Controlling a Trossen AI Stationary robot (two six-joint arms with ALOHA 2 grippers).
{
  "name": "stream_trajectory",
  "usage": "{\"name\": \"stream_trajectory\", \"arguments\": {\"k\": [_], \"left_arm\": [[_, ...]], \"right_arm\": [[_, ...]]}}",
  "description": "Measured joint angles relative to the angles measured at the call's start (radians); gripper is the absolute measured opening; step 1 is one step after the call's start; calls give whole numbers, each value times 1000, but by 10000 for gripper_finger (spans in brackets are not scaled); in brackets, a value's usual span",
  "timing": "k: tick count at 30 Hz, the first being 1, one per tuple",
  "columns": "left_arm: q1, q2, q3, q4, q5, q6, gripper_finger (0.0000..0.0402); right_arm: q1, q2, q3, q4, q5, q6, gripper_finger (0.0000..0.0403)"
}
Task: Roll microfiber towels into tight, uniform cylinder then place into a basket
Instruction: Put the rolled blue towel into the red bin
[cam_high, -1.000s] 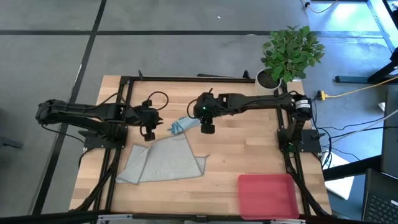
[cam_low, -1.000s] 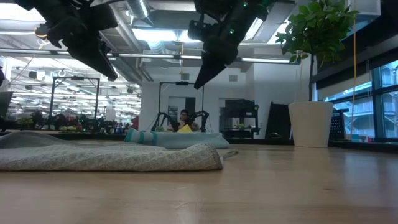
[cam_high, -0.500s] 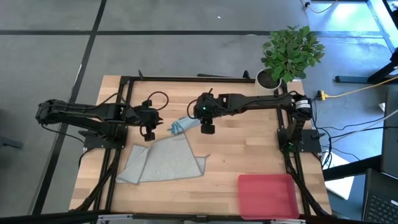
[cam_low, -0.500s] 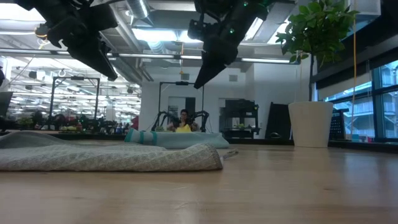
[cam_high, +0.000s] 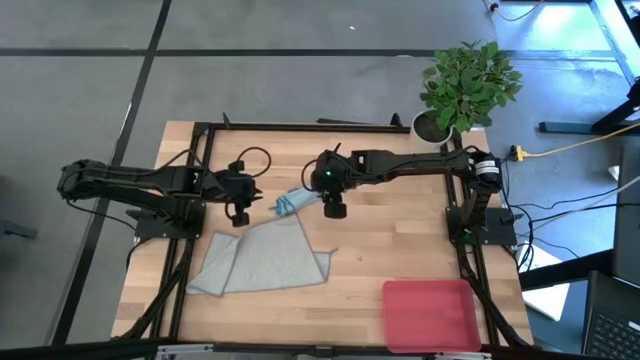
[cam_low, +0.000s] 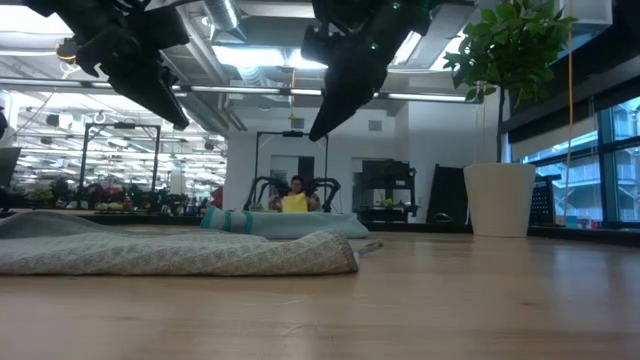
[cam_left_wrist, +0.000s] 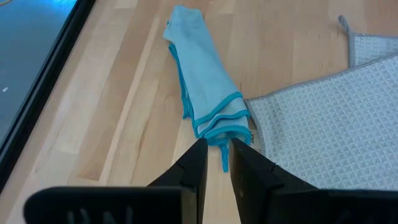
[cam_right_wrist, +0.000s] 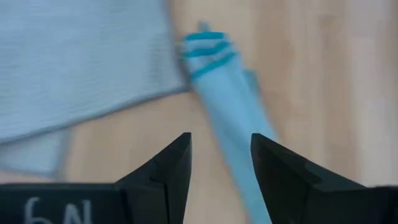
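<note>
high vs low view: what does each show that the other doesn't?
Only the high view shows the pink basket at the table's near right corner, empty, and the plant's leaves from above. Only the low view shows the room behind, with a person in yellow, and that both grippers hang clear above the table. Both show the rolled teal towel, the grey-green towel lying unrolled, the left gripper and the right gripper.
</note>
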Motion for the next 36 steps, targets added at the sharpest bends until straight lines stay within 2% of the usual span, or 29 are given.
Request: {"name": "stream_trajectory", "arguments": {"k": [3,12,15,19,30,36], "left_arm": [[0,0,0,0,0,0,57],[0,0,0,0,0,0,57],[0,0,0,0,0,0,57],[0,0,0,0,0,0,57],[0,0,1,0,0,0,57],[0,0,1,2,0,0,57]], "right_arm": [[0,0,0,-4,-98,2,166],[-5,0,0,14,-97,-8,167],[-5,0,0,34,-78,-46,179],[-5,0,0,55,-68,-56,221],[-5,71,0,112,-51,-55,389],[-5,112,0,151,-51,-58,392]]}}
